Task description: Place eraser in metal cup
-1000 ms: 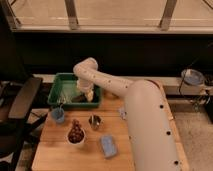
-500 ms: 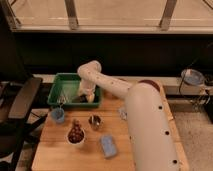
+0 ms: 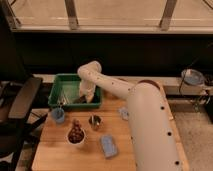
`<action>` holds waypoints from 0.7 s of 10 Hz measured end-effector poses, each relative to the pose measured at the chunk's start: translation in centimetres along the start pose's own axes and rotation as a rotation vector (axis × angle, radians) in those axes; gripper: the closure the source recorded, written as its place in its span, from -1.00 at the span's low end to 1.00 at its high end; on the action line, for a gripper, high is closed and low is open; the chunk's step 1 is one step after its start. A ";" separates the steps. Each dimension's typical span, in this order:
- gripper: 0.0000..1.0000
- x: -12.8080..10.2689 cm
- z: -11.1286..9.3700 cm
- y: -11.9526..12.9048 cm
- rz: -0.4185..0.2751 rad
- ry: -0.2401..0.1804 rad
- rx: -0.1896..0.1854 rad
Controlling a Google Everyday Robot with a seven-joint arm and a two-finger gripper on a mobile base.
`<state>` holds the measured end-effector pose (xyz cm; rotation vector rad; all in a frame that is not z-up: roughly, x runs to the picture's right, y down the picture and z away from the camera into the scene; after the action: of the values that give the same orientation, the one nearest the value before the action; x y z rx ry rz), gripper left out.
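My gripper (image 3: pixel 86 96) reaches down into the green bin (image 3: pixel 62 82) at the back left of the wooden table, near the bin's front right corner. A dark flat shape (image 3: pixel 78 100) lies in the bin right beside it; it may be the eraser, but I cannot tell whether the gripper holds it. The metal cup (image 3: pixel 95 121) stands upright on the table just in front of the bin, small and shiny with a dark inside, below and slightly right of the gripper.
A small blue cup (image 3: pixel 58 115) stands at the table's left. A white cup with brown contents (image 3: pixel 76 134) sits left of the metal cup. A light blue pad (image 3: pixel 108 145) lies near the front. My arm (image 3: pixel 145 120) crosses the table's right side. A black chair (image 3: pixel 20 105) stands at left.
The arm's wrist has shifted slightly right and down within the green bin. Nothing on the table has moved.
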<state>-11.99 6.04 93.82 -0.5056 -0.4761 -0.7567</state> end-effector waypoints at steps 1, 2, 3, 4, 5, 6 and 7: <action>1.00 0.0 -0.5 -0.1 -0.001 0.008 0.011; 1.00 -0.2 -5.7 -0.6 -0.009 0.058 0.085; 1.00 -0.2 -8.4 -0.6 -0.010 0.072 0.116; 1.00 -0.3 -10.4 -0.5 -0.011 0.082 0.138; 1.00 -0.5 -13.0 0.1 -0.011 0.099 0.162; 1.00 -0.8 -15.0 1.4 -0.008 0.119 0.172; 1.00 -1.1 -16.0 2.6 -0.003 0.132 0.172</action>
<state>-7.24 -1.15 80.01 -0.2926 -0.4152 -0.7397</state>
